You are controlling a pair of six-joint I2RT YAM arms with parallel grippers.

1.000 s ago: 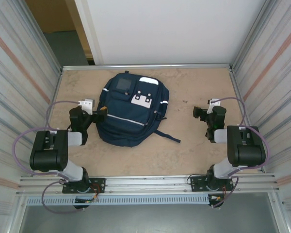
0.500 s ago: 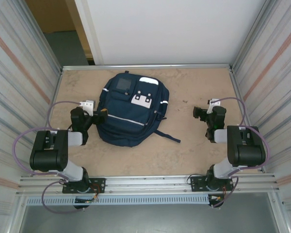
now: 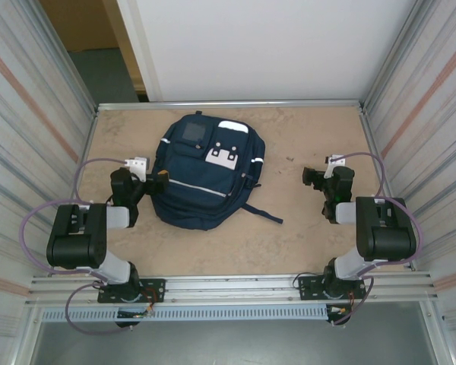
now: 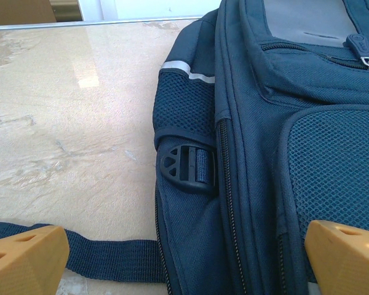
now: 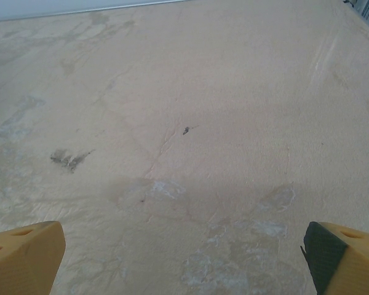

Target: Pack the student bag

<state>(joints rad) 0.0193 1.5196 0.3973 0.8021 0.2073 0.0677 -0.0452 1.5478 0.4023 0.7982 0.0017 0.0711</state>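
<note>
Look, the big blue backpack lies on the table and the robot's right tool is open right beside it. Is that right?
Not quite. It is the left tool that is open right beside the blue backpack; the left wrist view shows the bag's side close up. The right tool is open too, but it is over bare table, apart from the bag.

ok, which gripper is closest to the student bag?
The left gripper, open right by the side buckle of the student bag. The right gripper sits well apart from it, over bare table.
</note>
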